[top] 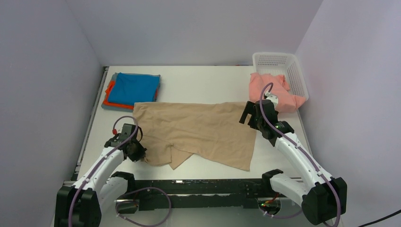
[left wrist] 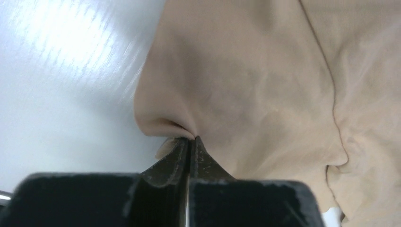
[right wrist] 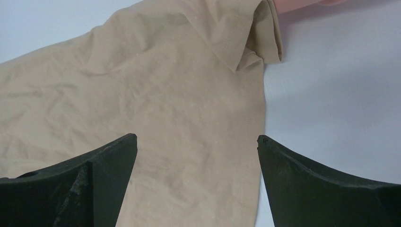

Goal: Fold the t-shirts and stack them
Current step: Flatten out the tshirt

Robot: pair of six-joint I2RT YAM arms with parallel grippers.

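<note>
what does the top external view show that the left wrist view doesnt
Only top external: the folded stack with a blue tee on top at the far left, the pink t-shirt spilling from the white basket, and the right hand. Only left wrist: the close-up of the left hand shut, pinching a fold of cloth. Both: the tan t-shirt on the white table.

We see a plain tan-beige cloth t-shirt (top: 198, 130), with no print or pattern, on the glossy white worktop (top: 203, 80). At ten o'clock, a bright blue folded cloth tee (top: 136, 88) shows an orange cloth tee (top: 110, 93) and a grey cloth tee (top: 106, 106) at its edges. At two o'clock we find a salmon-pink crumpled cloth tee (top: 276, 94) and a white plastic lattice basket (top: 283, 60). The left end effector (left wrist: 190, 139) and right end effector (right wrist: 197, 139) are matt black.
</note>
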